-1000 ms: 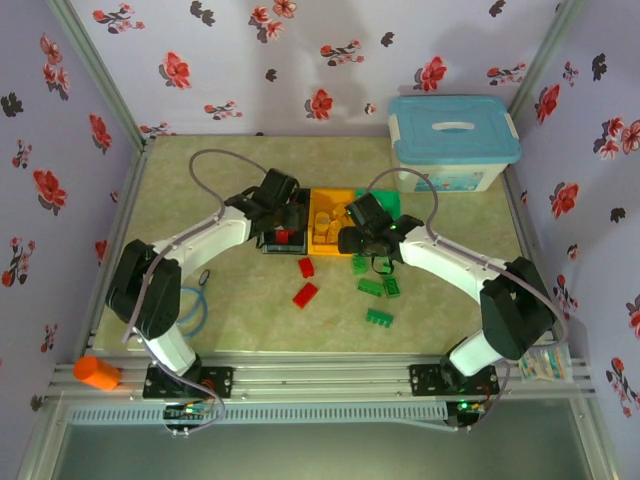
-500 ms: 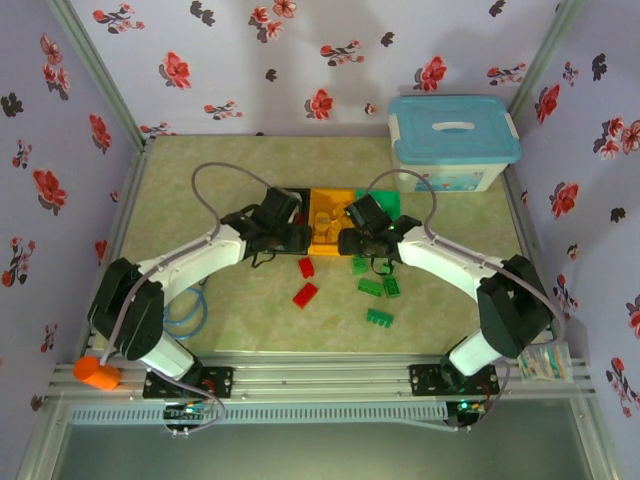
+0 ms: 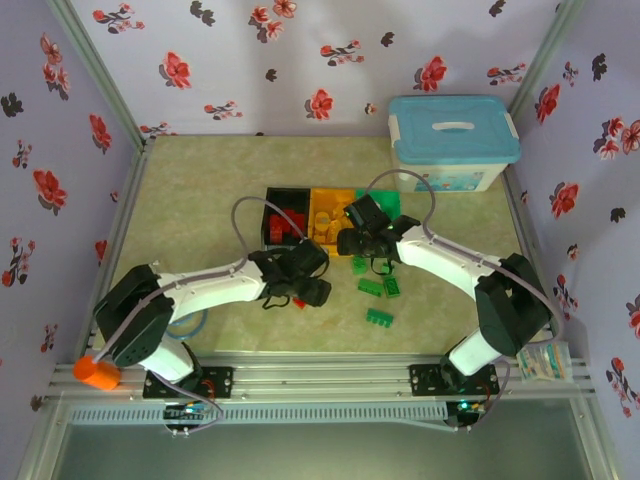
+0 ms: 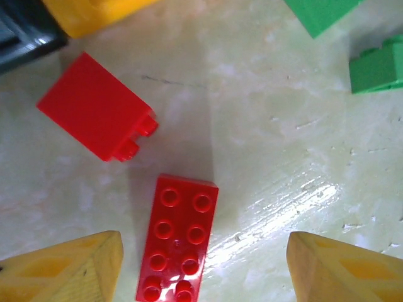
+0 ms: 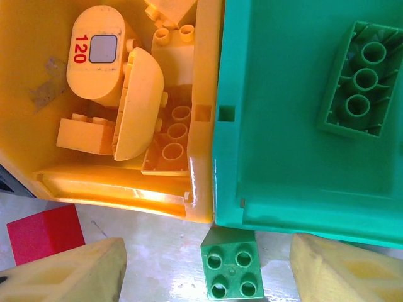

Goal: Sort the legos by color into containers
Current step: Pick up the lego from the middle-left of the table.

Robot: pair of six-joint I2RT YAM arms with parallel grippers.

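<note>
**Entry: colour sort, part done. Step in hand: pick-up, left arm only; right arm waiting.**

- Left gripper (image 3: 303, 287): jaws apart, holding nothing, poised over the flat red brick (image 4: 178, 236) on the desk (image 3: 200, 190). The brick sits off-centre, nearer one finger. A second red brick (image 4: 94, 115) lies on its side just beyond.
- You likely need to centre, lower and close across the narrow sides. Then carry to the black bin (image 3: 268, 228), which holds reds.
- Right gripper (image 3: 362, 243): jaws apart, empty, above a small green brick (image 5: 231, 270) on the desk. It lies just beside the near walls of the orange bin (image 5: 204, 63) and the green bin (image 5: 283, 126).
- You would descend, grip, lift over the wall and release.
- More green bricks (image 3: 380, 317) lie loose nearby.
</note>
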